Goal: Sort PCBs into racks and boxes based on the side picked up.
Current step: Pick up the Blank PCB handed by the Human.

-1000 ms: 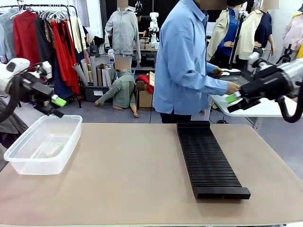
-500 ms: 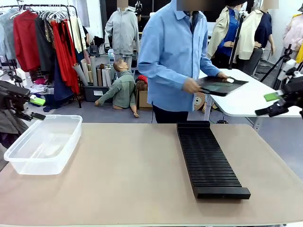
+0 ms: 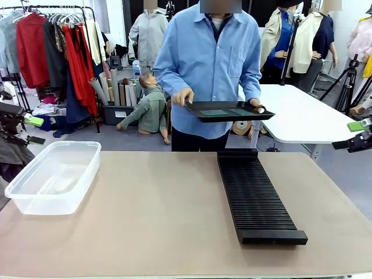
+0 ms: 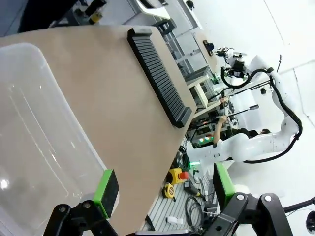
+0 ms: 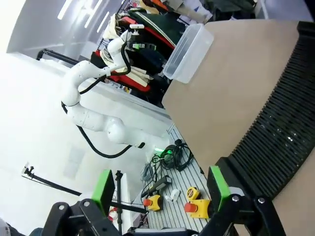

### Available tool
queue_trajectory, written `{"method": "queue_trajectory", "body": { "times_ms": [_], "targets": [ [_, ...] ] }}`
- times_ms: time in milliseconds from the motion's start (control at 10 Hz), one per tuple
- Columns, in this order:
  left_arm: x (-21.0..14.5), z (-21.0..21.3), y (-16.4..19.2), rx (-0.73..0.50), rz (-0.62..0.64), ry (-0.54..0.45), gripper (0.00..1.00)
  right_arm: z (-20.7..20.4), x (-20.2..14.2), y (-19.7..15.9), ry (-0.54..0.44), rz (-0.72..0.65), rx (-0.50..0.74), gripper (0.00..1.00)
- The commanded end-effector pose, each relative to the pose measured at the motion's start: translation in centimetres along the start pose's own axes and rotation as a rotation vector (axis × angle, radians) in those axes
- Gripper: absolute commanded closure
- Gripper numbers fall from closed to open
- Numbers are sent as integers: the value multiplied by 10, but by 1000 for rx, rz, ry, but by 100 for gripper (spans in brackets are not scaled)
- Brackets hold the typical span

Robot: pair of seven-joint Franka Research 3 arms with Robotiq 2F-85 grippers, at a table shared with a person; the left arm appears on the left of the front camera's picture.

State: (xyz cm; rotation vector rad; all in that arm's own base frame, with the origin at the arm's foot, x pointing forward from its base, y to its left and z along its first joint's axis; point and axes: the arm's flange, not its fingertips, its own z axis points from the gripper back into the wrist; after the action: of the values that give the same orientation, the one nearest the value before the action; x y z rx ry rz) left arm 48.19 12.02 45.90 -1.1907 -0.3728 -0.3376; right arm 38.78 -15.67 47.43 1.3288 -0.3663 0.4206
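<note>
A person in a blue shirt stands at the far side holding a shallow black tray (image 3: 256, 115) level over the table edge. Two green PCBs (image 3: 215, 113) lie flat in it. The long black slotted rack (image 3: 256, 195) (image 4: 156, 73) (image 5: 281, 129) runs from the far edge toward me, right of the middle. The clear plastic box (image 3: 55, 177) (image 4: 34, 142) (image 5: 190, 46) sits at the left edge. My left gripper (image 3: 34, 131) (image 4: 165, 189) hovers open beyond the box's far left corner. At the picture's right edge, off the table, my right gripper (image 3: 357, 135) (image 5: 160, 189) is open. Neither holds anything.
A white side table (image 3: 302, 119) stands behind the person on the right. Clothes racks fill the background. Bare tan tabletop (image 3: 157, 209) lies between the box and the rack.
The person has turned from the side table to face me, bringing the black tray over the table's far edge. Both arms have drawn back outward to the picture's edges.
</note>
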Motion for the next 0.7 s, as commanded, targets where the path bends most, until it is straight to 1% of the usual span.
{"method": "queue_trajectory", "body": {
  "times_ms": [0, 100, 300, 600],
  "targets": [
    [-3, -6, -5, 13, -95, -69, 0, -4, 4, 6, -53, 65, -59, 0],
    [-5, -3, -5, 25, -112, -98, 0, -1, 0, 8, -70, 68, -106, 0],
    [-9, 2, -3, 37, -91, -116, 0, 3, -5, 10, -99, 63, -111, 0],
    [-9, 2, -3, 69, -82, -136, 0, 1, -6, 5, -125, 57, -151, 0]
  ]
}}
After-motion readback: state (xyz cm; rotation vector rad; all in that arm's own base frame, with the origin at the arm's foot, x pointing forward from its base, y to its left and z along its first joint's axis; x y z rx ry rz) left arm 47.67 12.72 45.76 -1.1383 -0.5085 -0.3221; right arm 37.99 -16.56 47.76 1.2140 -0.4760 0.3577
